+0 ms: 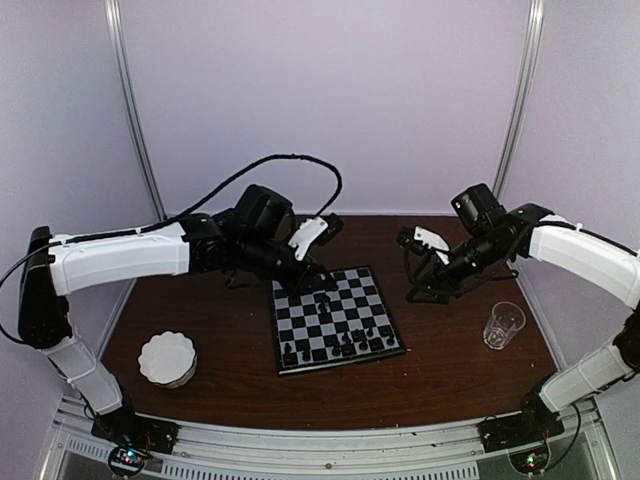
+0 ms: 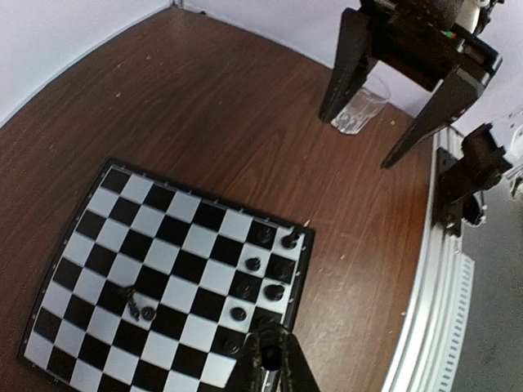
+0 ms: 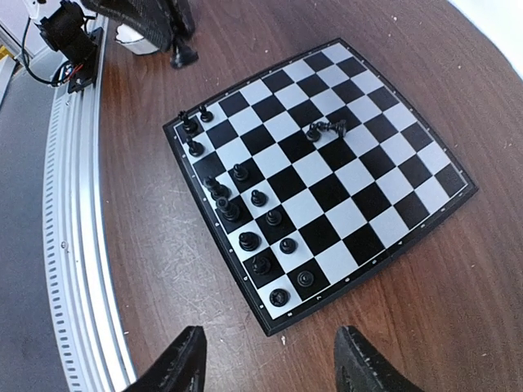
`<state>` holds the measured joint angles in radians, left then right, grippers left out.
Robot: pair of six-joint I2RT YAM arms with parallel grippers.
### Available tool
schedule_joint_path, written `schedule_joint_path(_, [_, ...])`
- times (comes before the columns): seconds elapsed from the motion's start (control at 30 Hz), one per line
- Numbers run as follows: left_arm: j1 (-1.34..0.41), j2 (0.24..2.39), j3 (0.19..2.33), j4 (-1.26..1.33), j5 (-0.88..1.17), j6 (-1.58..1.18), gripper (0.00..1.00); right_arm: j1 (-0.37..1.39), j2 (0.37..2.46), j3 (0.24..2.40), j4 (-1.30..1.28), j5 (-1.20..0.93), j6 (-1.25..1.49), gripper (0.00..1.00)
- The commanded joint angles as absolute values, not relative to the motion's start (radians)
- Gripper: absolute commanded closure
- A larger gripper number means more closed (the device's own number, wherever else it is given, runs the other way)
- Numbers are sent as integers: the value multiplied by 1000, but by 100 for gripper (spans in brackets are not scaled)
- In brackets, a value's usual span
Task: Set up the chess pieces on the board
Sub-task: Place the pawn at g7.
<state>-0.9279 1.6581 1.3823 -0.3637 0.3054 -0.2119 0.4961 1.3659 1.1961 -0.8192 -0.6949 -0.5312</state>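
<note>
Crowding the board's (image 1: 360, 290) near edge, chess pieces (image 1: 345, 348) leave far rows open.

Soft even light; faint shadows; wrist views edge-warped, slightly blurred.

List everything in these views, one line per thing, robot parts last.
board: one, black and pale squares, middle of the table.
chess pieces: more than a dozen, black, most in two rows along the board's near edge; two nearer the middle, one toppled.
dish: one, white, scalloped, left of the board.
glass: one, clear, right of the board.
table: one, brown wood.
cable: one, black, looping above the left arm.
left gripper: one, black, shut, over the board.
right gripper: one, black, open and empty, right of the board.
</note>
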Motion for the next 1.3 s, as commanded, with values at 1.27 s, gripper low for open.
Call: schedule_joint_path(1.27, [-1016, 1849, 1254, -557, -61, -29, 90, 491, 1431, 1065, -685, -657, -591, 44])
